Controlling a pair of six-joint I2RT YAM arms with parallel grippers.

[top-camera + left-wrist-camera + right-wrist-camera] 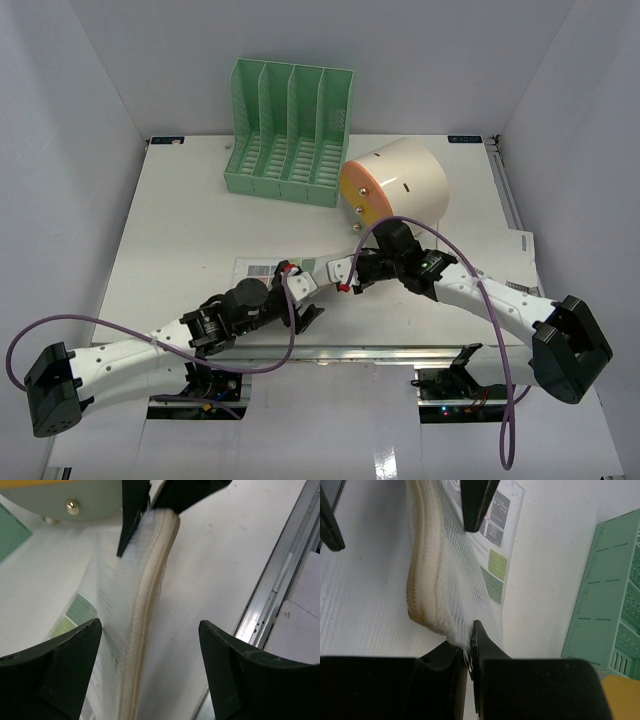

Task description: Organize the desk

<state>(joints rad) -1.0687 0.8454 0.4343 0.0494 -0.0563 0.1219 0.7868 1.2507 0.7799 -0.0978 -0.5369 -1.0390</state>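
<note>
Tabletop (pixel 180 220): under both arms, pouch (pixel 455 580) held up above it.
Right jaws: clamped on pouch end.
Left jaws: wide, straddling pouch, holding nothing.
Risk: thin pinch may slip; lifted pouch could sag and snag left jaws.

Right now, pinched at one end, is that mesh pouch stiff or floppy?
Probably floppy: the mesh pouch bows along its zipper with the right gripper pinching one end. Likely light: thin see-through mesh, a printed sheet showing through.
</note>
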